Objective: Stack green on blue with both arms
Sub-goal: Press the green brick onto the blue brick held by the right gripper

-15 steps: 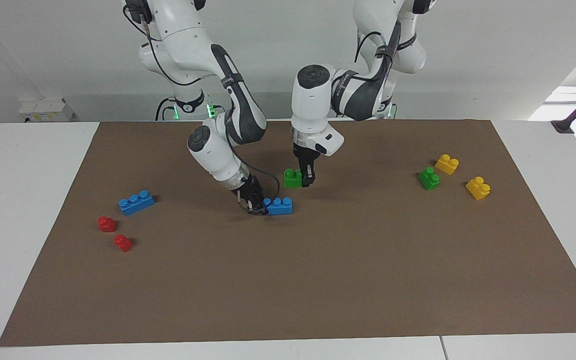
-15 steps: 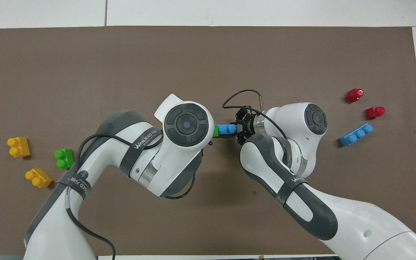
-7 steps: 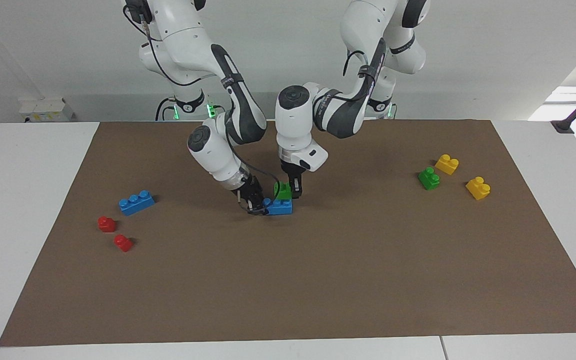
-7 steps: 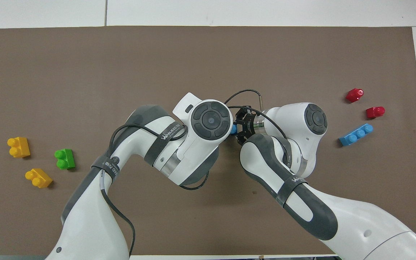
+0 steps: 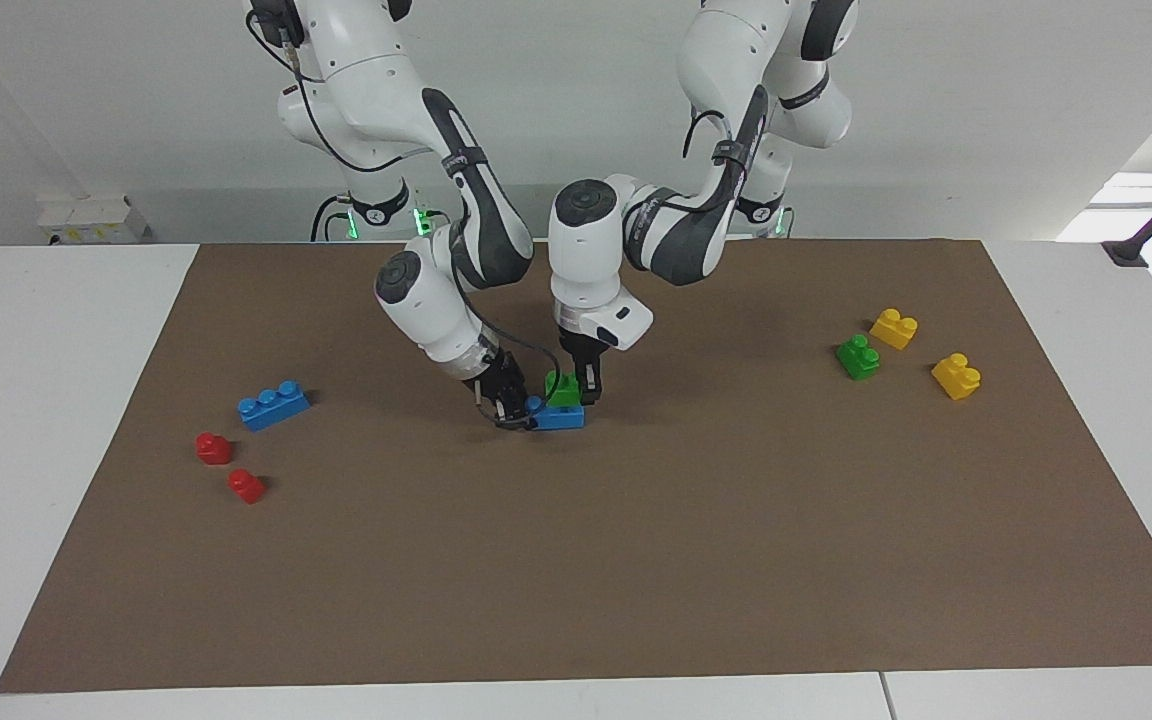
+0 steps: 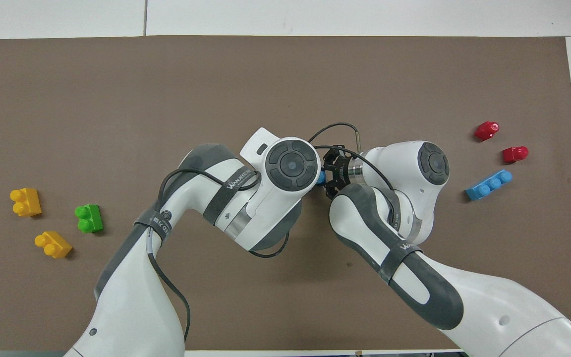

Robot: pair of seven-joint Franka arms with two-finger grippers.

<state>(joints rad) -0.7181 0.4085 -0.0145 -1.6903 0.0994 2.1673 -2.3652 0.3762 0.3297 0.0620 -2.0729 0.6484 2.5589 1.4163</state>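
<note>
A green brick (image 5: 561, 390) sits on top of a blue brick (image 5: 560, 419) at the middle of the brown mat. My left gripper (image 5: 579, 393) points straight down and is shut on the green brick. My right gripper (image 5: 516, 413) comes in low and slanted and is shut on the blue brick's end toward the right arm. In the overhead view my left wrist hides the green brick. Only one blue brick end (image 6: 320, 177) shows there, next to the right gripper (image 6: 332, 174).
A second blue brick (image 5: 273, 405) and two red bricks (image 5: 213, 447) (image 5: 246, 486) lie toward the right arm's end of the mat (image 5: 636, 560). Another green brick (image 5: 857, 356) and two yellow bricks (image 5: 893, 328) (image 5: 955, 376) lie toward the left arm's end.
My left gripper lowered the green brick from the air beside the blue brick onto its top, then settled slightly lower. The right gripper and the blue brick stayed put.
</note>
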